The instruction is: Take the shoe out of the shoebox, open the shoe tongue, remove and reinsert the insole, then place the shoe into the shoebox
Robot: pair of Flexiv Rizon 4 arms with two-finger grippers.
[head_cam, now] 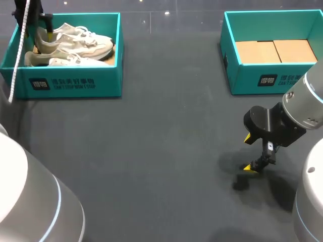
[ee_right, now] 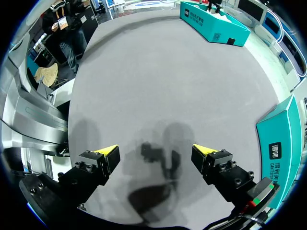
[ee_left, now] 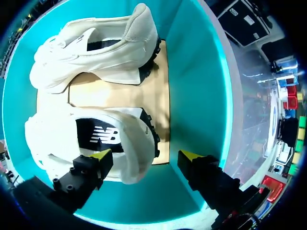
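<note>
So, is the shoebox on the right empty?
Empty: the right shoebox shows only its bare tan floor; both shoes lie in the left shoebox.

Our L gripper [ee_left: 145, 155] points straight down, fingers wide apart. Our R gripper [head_cam: 250, 153] hangs low, also pointing down, fingers spread wide.

You have black print on front wall of left teal cardboard shoebox [head_cam: 108, 85], 10 o'clock on table: square emblem [head_cam: 39, 83], two lines of characters [head_cam: 73, 83] beside it. Same layout on right teal cardboard shoebox [head_cam: 242, 83], 2 o'clock. Left wrist view: white letter logo [ee_left: 104, 135] on black insole [ee_left: 86, 127] of nearer white sneaker [ee_left: 48, 143].
</note>
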